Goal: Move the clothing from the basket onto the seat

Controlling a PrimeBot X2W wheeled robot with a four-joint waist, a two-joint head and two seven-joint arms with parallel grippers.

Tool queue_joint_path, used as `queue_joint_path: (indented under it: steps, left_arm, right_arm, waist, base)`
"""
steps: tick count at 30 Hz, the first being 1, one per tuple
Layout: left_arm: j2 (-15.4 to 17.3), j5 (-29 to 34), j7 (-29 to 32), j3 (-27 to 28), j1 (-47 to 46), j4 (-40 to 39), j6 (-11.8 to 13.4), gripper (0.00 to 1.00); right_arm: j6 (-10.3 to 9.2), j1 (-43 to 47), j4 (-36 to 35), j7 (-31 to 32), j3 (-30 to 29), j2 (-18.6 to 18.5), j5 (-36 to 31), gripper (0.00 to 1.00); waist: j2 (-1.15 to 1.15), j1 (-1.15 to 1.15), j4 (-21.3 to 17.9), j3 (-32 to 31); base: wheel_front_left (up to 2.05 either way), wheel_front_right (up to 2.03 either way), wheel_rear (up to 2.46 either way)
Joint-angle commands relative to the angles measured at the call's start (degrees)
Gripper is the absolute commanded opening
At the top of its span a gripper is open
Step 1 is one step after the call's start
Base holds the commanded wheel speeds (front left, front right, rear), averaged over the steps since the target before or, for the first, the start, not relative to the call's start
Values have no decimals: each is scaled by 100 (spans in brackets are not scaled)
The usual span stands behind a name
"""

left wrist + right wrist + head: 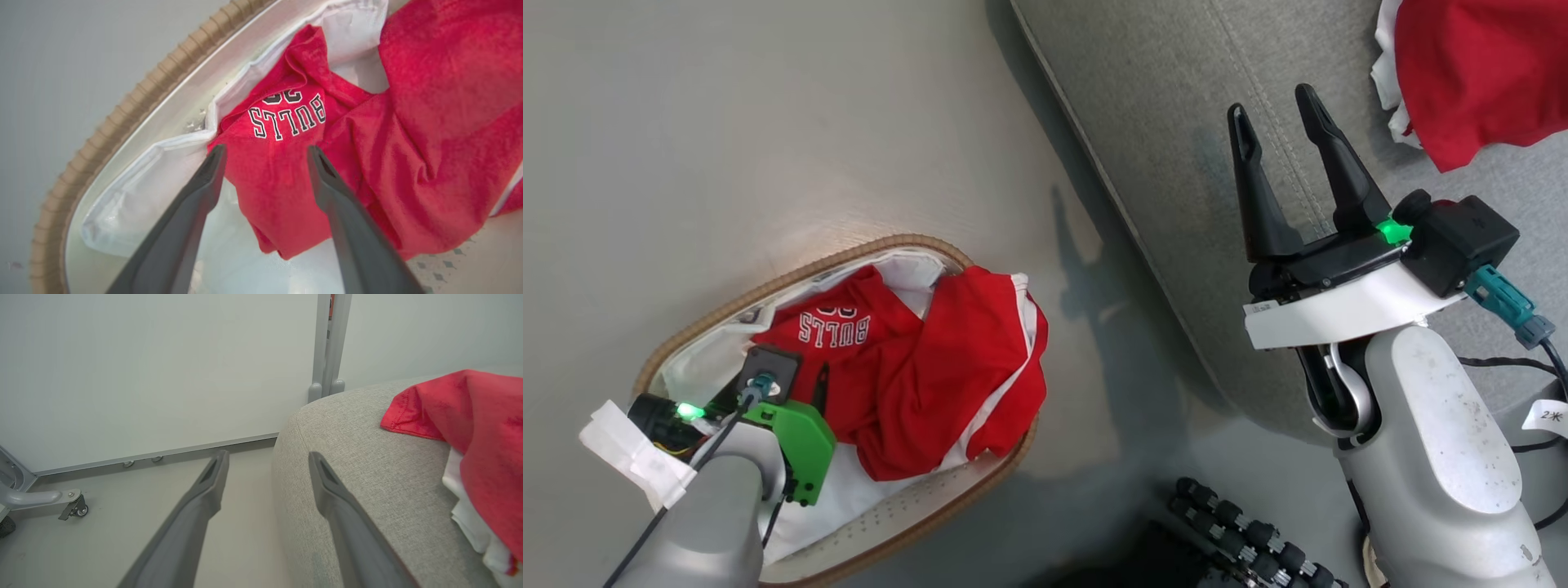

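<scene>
The basket sits on the pale floor at the near left, and the seat fills the far right, with a strip of floor between them. Most of the clothing lies bunched inside the basket on its white liner. A jersey with white "BULLS" lettering is on the left, and a second red piece with white stripes is draped over the right rim. The head view shows the left arm reaching down into the basket but hides most of its fingers behind the wrist hardware. The left wrist view supplies the rest: the left gripper is spread wide, with its two dark fingers either side of the jersey's fold, just below the lettering. Nothing is pinched between them, and whether the tips touch the cloth cannot be told. That view also shows the liner's crumpled edge against the basket wall. The right gripper is likewise spread and empty, held over the seat's left edge with its fingers pointing far. Another red garment with white trim lies on the seat at the far right, well apart from that gripper. The right wrist view adds the seat's rounded corner, a pale wall beyond the floor, a grey post, and a small caster at the left.
</scene>
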Motion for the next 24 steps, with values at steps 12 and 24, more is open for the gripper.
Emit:
queue_joint_path:
  steps: [12, 24]
  left_arm:
    - [16, -53, 376, -89, -576, 755, 54, 100]
    - [-326, -303, 295, -412, -775, 818, -149, 100]
  right_arm:
    - [-6, -235, -81, -11, 40, -2, 101, 100]
    - [-6, -308, -110, -11, 60, -4, 149, 100]
  waist:
    - [0, 0, -42, 656]
    - [0, 0, 8, 807]
  base:
    - [0, 0, 0]
    - [0, 0, 0]
